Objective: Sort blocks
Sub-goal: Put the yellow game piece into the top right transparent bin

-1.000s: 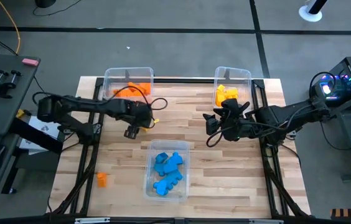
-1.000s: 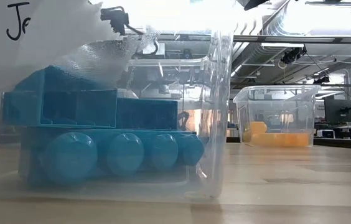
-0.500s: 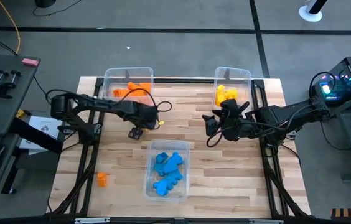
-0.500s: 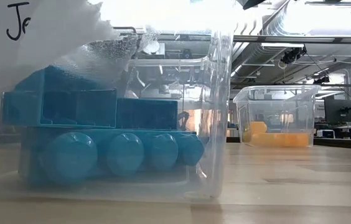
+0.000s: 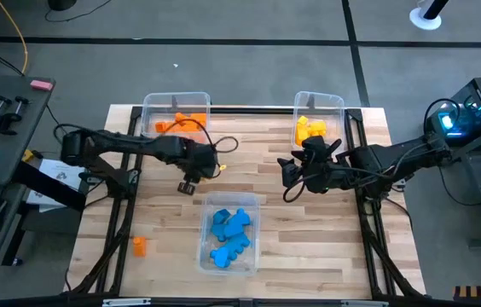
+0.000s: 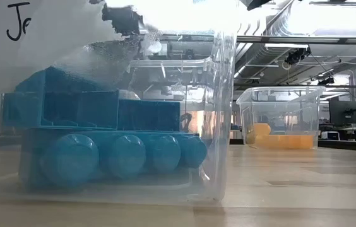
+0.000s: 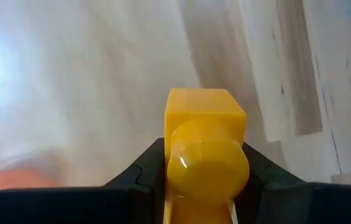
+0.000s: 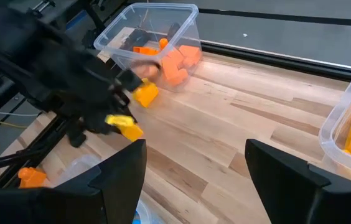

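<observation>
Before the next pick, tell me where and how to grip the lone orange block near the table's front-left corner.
The orange block lies alone on bare table, apart from the bins. Probably come straight down from above and close the gripper across its narrower sides; nothing crowds it. Its stud orientation cannot be told.

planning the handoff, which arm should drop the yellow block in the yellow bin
Left. The left gripper already holds the yellow block; the right gripper, open and empty, sits nearer the yellow bin.
</observation>
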You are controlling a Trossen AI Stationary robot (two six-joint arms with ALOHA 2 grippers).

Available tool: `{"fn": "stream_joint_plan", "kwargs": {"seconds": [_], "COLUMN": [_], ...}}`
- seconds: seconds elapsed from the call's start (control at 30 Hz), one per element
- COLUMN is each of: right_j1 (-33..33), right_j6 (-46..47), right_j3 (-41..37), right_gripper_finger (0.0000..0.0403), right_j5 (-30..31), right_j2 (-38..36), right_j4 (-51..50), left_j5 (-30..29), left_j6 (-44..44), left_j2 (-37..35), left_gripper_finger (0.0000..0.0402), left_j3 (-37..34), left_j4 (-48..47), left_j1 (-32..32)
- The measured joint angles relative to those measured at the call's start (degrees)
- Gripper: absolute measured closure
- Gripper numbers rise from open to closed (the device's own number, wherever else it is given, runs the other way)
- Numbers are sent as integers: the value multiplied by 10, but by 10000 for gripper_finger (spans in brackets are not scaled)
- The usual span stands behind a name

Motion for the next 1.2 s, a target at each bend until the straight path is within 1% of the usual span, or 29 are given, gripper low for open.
{"fn": "stream_joint_plan", "kwargs": {"seconds": [0.03,0.1,0.17,0.2,0.27,0.3,0.4,0.5,0.6,0.7,0.77,0.83,0.9,1.0,1.13,1.17,1.2], "right_j1": [0,0,0,0,0,0,9,24,40,47,49,49,49,48,41,38,36], "right_j6": [0,-1,-1,-1,1,2,-3,-49,-124,-199,-235,-257,-270,-300,-345,-345,-346], "right_j3": [0,0,0,0,0,0,0,0,0,0,0,0,0,0,0,0,0], "right_gripper_finger": [133,133,133,133,133,133,133,133,133,133,133,133,133,133,133,133,133], "right_j5": [0,0,0,2,18,33,103,179,227,245,247,250,261,267,261,260,259], "right_j2": [0,0,0,0,0,0,-1,-3,-5,-5,-5,-5,-5,-5,-5,-5,-5], "right_j4": [-1,-3,-3,-3,-2,1,44,114,187,258,298,331,355,393,426,426,426], "left_j5": [-13,-59,-106,-117,-117,-108,-63,-29,14,45,71,88,90,90,82,81,80], "left_j6": [0,5,10,9,-8,-24,-74,-154,-237,-311,-363,-410,-449,-465,-416,-404,-394], "left_j2": [-14,-46,-73,-87,-102,-105,-89,-37,32,108,156,198,241,299,372,385,400], "left_gripper_finger": [305,306,306,306,306,306,306,306,306,306,306,306,306,306,306,301,289], "left_j3": [15,50,88,106,137,149,170,183,186,186,185,187,209,266,362,390,421], "left_j4": [-10,-13,23,60,159,212,350,428,494,594,689,799,871,877,864,853,834], "left_j1": [0,1,11,18,33,40,60,67,62,50,45,42,42,49,57,59,62]}}
